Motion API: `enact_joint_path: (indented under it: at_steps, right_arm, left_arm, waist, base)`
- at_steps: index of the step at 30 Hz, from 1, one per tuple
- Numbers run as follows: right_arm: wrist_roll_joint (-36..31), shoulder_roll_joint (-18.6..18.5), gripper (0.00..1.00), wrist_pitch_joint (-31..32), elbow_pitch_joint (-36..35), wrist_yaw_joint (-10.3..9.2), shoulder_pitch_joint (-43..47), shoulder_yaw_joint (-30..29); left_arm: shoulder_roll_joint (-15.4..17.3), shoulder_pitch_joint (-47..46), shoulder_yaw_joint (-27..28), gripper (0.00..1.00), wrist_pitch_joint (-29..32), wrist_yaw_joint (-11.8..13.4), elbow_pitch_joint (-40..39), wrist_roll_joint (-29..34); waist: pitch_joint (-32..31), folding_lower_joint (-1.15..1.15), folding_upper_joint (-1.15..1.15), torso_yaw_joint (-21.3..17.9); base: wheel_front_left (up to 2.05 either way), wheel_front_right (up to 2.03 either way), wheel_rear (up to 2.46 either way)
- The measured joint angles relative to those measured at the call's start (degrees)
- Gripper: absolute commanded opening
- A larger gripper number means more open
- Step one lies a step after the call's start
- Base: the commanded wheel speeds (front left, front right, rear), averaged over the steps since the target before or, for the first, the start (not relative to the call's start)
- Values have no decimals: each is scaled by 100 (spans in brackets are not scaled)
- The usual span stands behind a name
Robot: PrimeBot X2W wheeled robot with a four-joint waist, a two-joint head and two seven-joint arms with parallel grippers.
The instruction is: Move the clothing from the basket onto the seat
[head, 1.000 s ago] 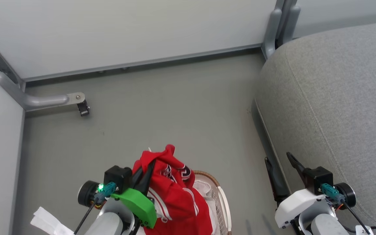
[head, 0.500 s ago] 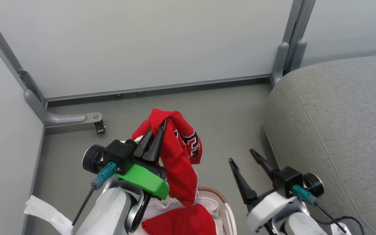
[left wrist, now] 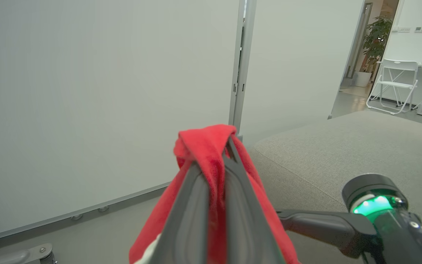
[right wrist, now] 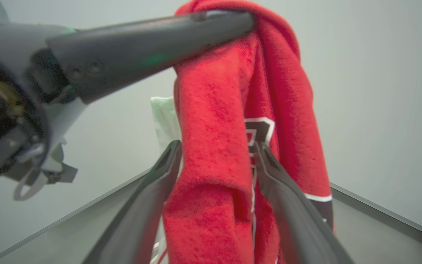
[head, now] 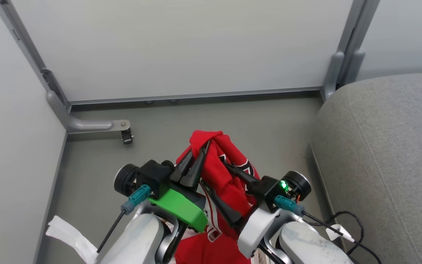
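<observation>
Currently the right gripper (head: 213, 171) sits nearest me, its fingers spread wide with one on each side of the hanging clothing (head: 220, 146), not yet clamping it. Just beyond, the left gripper (head: 200, 148) has its fingers pressed together on a bunched fold at the top of the red fabric. The garment drapes from that pinch down toward 6 o'clock and runs off the bottom of the head view. Procedure, as I judge it: close the right fingers on the thick middle of the drape, well below the left pinch, and confirm fabric against both fingers before any travel. Then I would carry both grippers together toward the seat (head: 387, 146) at 3 o'clock, keeping the hem above the cushion's rounded edge. At 12 o'clock the wall panels (head: 196, 47) stand close, so I would avoid swinging forward
</observation>
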Motion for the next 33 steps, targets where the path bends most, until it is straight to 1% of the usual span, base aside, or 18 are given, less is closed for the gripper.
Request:
enact_joint_path:
  at_steps: [1,2,3,6,11,12,13,14,18,21,27,33]
  right_arm:
    - [1,0,100,-1,136,0,-46,51]
    - [11,3,47,-1,304,0,-82,138]
    - [109,7,0,0,444,1,-92,222]
    - [342,4,0,0,646,1,-135,334]
    - [382,11,0,0,691,1,-179,13]
    - [342,8,0,0,656,1,-169,-77]
    - [321,7,0,0,594,0,-146,-180]
    - [266,11,0,0,521,1,-105,-274]
    - [52,10,0,1,354,1,23,-547]
    - [-111,2,0,1,222,1,55,-814]
    - [-358,4,0,1,-104,1,108,-1203]
    - [-522,-1,0,0,-369,1,198,-1555]
  left_arm:
    - [-9,0,-32,0,1,0,0,-29]
    - [-18,0,-73,0,0,0,3,-60]
    - [-24,1,-116,0,1,0,1,-86]
    - [-42,1,-199,0,1,0,-1,-109]
    - [-36,9,-98,0,0,0,-31,-101]
    - [-35,18,-56,22,0,0,-30,-75]
    - [-31,35,-21,94,1,0,-32,-66]
    - [-25,61,21,100,0,0,-27,-63]
    - [-13,127,155,100,-9,0,-47,-21]
    - [-4,162,235,100,-9,-1,-60,7]
    - [25,219,338,100,-9,-1,-66,82]
    - [34,224,309,100,-10,-1,-78,138]
  waist:
    - [-4,0,0,32]
    - [-9,0,0,75]
    - [-15,0,0,117]
    - [-37,0,0,226]
    - [-53,0,0,214]
    - [-51,0,0,178]
    - [-49,0,0,130]
    - [-47,0,0,73]
    - [-27,0,0,-214]
    - [5,0,0,-523]
    - [111,0,0,-1352]
    - [242,0,0,-2227]
  base:
    - [0,0,0]
    - [0,0,0]
    - [0,0,0]
    - [0,0,0]
    - [0,0,0]
    - [0,0,0]
    - [0,0,0]
    - [0,0,0]
    - [0,0,0]
    - [0,0,0]
    - [0,0,0]
    - [0,0,0]
